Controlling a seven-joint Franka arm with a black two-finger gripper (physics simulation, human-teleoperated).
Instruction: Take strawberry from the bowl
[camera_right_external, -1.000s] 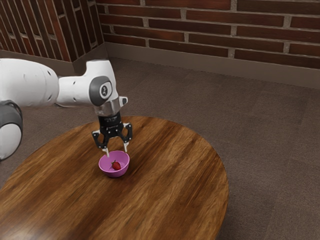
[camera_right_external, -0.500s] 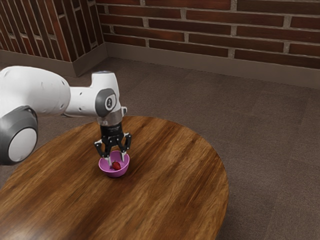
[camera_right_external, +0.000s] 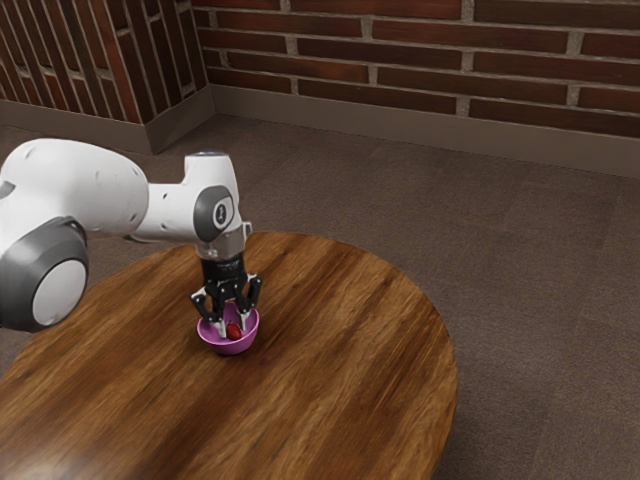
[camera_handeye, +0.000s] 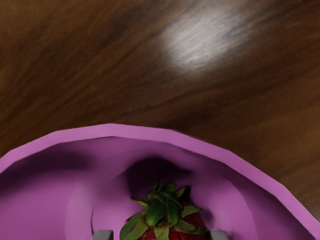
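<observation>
The gripper (camera_right_external: 233, 330) points down into the pink bowl (camera_right_external: 229, 349), its two fingers on either side of the red strawberry (camera_right_external: 235, 332). In the wrist view the gripper (camera_handeye: 161, 235) shows two grey fingertips at the lower edge. Between them lies the strawberry (camera_handeye: 162, 210), green leaves toward the camera, inside the bowl (camera_handeye: 110, 131). A narrow gap shows between one fingertip and the berry; the other fingertip is close against its side. The fingers stand partly apart, and the berry's lower part is hidden.
The bowl stands on a round wooden table (camera_right_external: 340, 350), whose curved edge runs along the exterior view's right. The bowl's rim surrounds the fingers. A brick wall (camera_right_external: 420, 50) rises beyond the carpeted floor.
My hand has come down from above the bowl, so the fingertips are now inside it beside the strawberry. The fingers have drawn closer together. Bowl and berry look unmoved.
</observation>
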